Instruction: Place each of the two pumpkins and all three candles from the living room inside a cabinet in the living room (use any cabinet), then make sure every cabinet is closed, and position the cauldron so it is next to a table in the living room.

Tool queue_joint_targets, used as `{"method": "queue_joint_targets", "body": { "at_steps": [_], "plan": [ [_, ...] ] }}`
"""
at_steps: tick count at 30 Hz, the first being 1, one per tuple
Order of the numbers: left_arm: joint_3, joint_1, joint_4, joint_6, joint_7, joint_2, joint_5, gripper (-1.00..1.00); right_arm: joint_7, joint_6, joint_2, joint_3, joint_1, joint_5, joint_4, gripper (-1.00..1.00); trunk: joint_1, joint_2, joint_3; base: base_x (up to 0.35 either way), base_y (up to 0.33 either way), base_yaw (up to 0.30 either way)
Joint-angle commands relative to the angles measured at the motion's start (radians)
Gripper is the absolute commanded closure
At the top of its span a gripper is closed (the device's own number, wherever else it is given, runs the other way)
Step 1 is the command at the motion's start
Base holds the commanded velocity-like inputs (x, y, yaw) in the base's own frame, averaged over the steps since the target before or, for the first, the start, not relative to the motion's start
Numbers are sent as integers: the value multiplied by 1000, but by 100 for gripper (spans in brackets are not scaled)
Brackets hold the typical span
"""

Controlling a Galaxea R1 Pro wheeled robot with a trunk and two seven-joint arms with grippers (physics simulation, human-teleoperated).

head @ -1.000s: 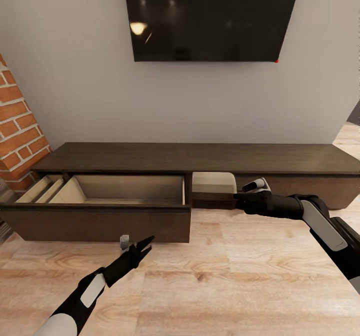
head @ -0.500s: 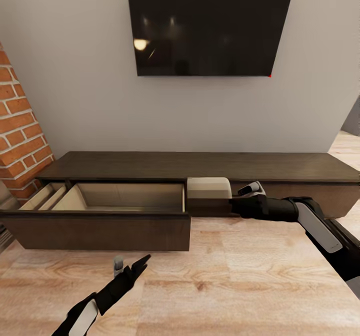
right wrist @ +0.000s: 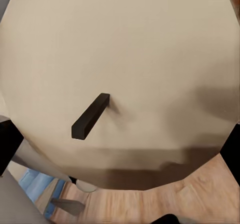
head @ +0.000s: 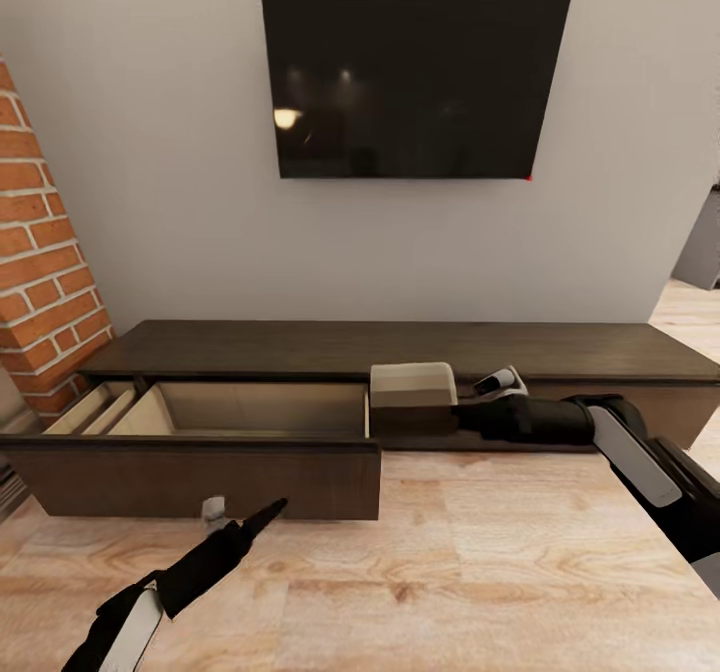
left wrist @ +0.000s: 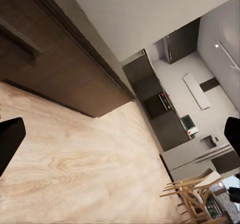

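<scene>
While the left hand gapes apart, right hand unclear against cabinet.

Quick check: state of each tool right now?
Left tool: open, holding nothing.
Right tool: in front of the cabinet; open or shut cannot be told.
</scene>
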Motion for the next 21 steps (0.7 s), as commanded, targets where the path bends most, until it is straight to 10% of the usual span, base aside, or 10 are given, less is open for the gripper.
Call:
{"method": "queue_joint_targets", "body": {
  "at_steps": [1, 12, 21],
  "plan": [
    [2, 0, -26, 32, 12, 3, -8, -100, 2, 4, -1, 1, -1, 3, 0, 100, -1, 0, 3, 0, 0, 0],
    [106, 0, -329, 319, 81, 13, -98, -100, 2, 3, -1, 1, -1, 15, 0, 100, -6, 2, 46, 0, 0, 0],
    [169, -1, -412, 450, 106, 31, -116, -100, -4, 3, -2, -7, -1, 20, 7, 100, -40, 65, 74, 0, 0, 0]
  ]
}}
